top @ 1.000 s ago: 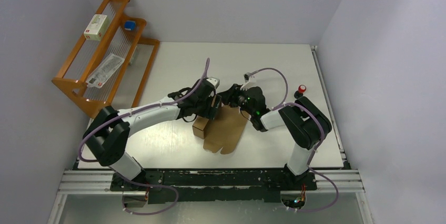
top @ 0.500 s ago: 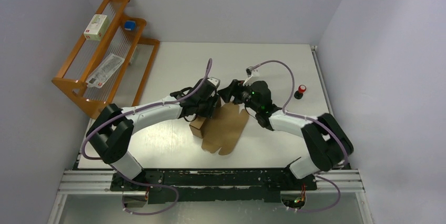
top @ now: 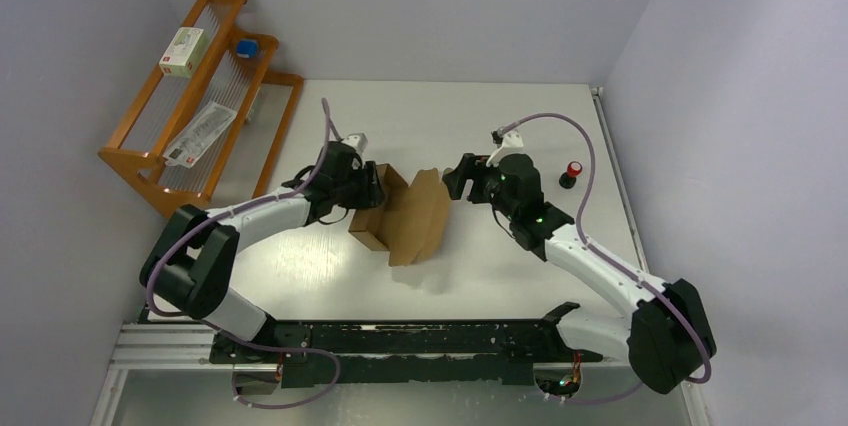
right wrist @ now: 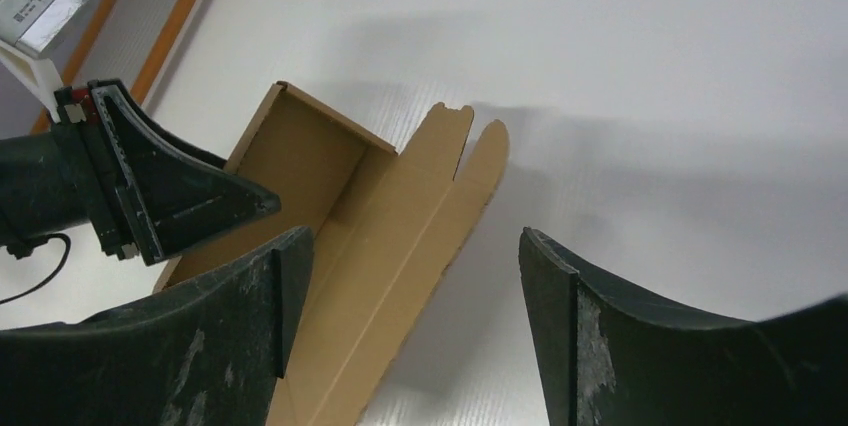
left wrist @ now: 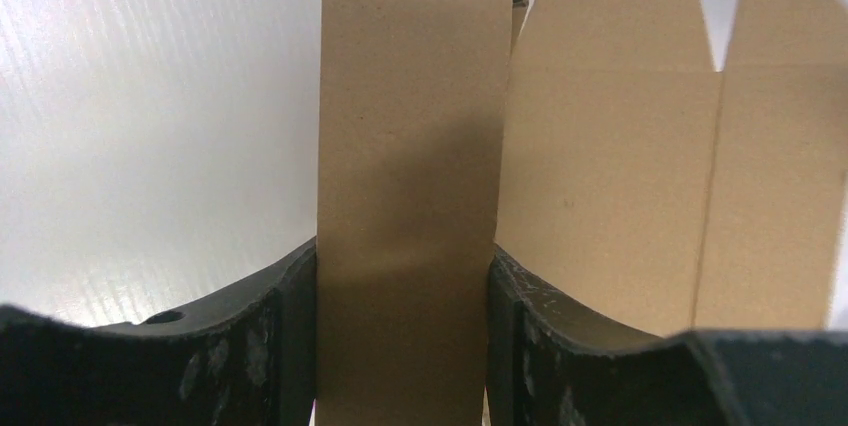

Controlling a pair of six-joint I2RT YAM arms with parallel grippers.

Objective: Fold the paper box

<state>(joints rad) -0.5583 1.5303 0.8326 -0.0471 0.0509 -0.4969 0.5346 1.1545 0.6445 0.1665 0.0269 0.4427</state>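
White table [top: 500, 116], grey walls; paper box [top: 405, 214] mid-table, half formed: both end walls and one long side wall upright, big panel with rounded tabs splayed open beside it. Left jaws clamped across that long wall. Right jaws spread wide, empty, just right of box, not touching. Likely light, stiff along panels, hinging at scores, easily crushed. Best hold: panel edge near a crease, not tab tips.

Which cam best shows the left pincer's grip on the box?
Left wrist: the left pincer clamps a panel of the paper box between both fingers. Top external shows the whole box, but the pincer covers the contact. Right wrist shows the open inside, one finger only.
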